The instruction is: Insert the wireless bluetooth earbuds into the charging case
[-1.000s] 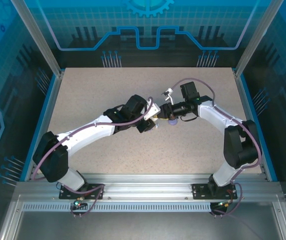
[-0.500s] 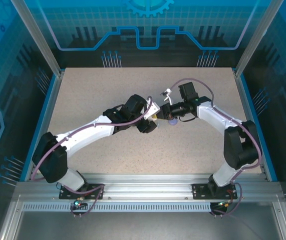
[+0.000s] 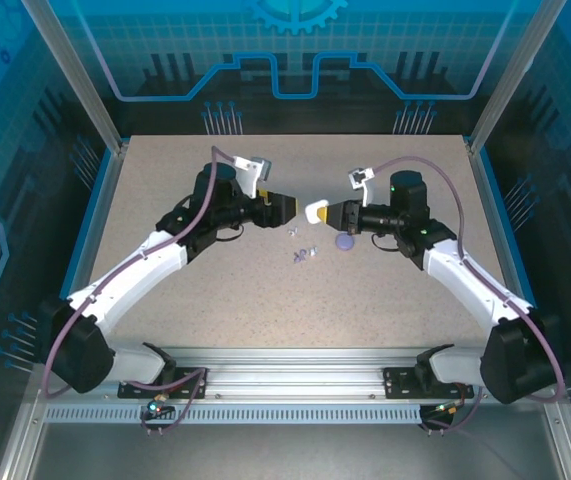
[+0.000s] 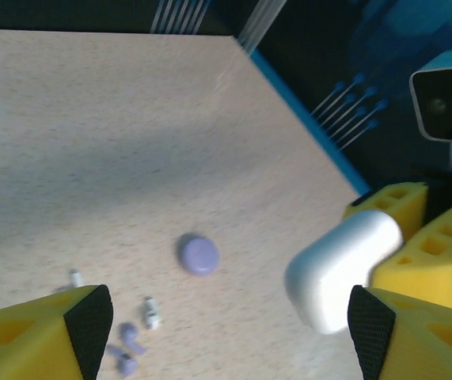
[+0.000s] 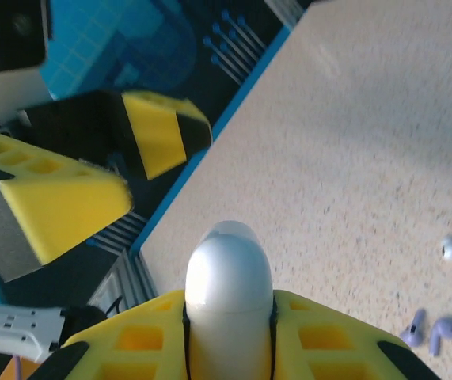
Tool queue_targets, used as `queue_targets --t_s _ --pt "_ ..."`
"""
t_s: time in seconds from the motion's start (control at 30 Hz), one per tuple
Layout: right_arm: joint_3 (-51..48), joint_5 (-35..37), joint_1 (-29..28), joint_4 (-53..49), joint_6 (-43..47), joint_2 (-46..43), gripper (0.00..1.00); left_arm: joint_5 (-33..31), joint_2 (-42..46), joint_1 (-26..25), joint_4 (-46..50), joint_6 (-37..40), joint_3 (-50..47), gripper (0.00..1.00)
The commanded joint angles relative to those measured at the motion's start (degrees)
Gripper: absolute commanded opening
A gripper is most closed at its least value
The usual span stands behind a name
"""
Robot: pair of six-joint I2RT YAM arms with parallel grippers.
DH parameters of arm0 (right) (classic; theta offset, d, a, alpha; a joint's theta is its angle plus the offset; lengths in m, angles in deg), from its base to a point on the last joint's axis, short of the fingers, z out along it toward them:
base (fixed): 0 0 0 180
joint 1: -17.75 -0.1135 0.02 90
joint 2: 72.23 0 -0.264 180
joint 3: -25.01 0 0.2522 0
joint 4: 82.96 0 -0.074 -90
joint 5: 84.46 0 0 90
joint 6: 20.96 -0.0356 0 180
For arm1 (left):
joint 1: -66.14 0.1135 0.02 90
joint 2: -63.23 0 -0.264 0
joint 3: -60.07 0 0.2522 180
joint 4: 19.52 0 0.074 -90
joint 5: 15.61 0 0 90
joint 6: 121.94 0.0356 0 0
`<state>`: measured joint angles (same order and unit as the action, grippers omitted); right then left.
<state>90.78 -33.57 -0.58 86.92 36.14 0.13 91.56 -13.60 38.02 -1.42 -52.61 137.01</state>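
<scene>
Wireless earbuds [image 3: 303, 254], tiny whitish and pale-lavender pieces, are lying loose on the speckled beige worktop [image 3: 185, 190]. They sit in a small scatter near the middle, between the two arms. Close by on their right is a flat round purple disc [image 3: 344, 241], clear of the pieces and not touching them.

Up off the surface, the right tool [image 3: 325, 213] has its yellow fingers drawn in narrow around a smooth white rounded charging case [image 3: 316, 212]. The case's blunt end pokes out past the fingertips toward the other arm. The right wrist view shows it well: the case [image 5: 228, 273] is wedged between the two yellow pads, with a few earbuds [image 5: 445, 332] down on the worktop at lower right.

Facing it, the left tool [image 3: 283, 208] stands spread wide and carries nothing, with a gap between it and the case. Looking from the left wrist, the left tool [image 4: 229, 324] frames the scene. The earbuds [image 4: 131, 340] lie by its left finger, the disc [image 4: 199, 255] a little beyond them. The case [image 4: 343, 269] hangs at the right in the other tool's grip. Whether its lid is open, I cannot tell.
</scene>
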Motion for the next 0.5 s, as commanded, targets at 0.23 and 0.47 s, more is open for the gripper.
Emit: queue_targets --t_s 0.23,0.47 --pt "-1.3 7.8 -0.8 22.3 -12.9 -3.2 0.16 15.1 2.4 1.7 -28.0 -27.3 -4.3 0.61" --pt "1.5 6.9 -1.4 27.0 -19.0 -2.5 0.16 17.5 2.2 2.0 -38.9 -31.5 -5.9 0.56"
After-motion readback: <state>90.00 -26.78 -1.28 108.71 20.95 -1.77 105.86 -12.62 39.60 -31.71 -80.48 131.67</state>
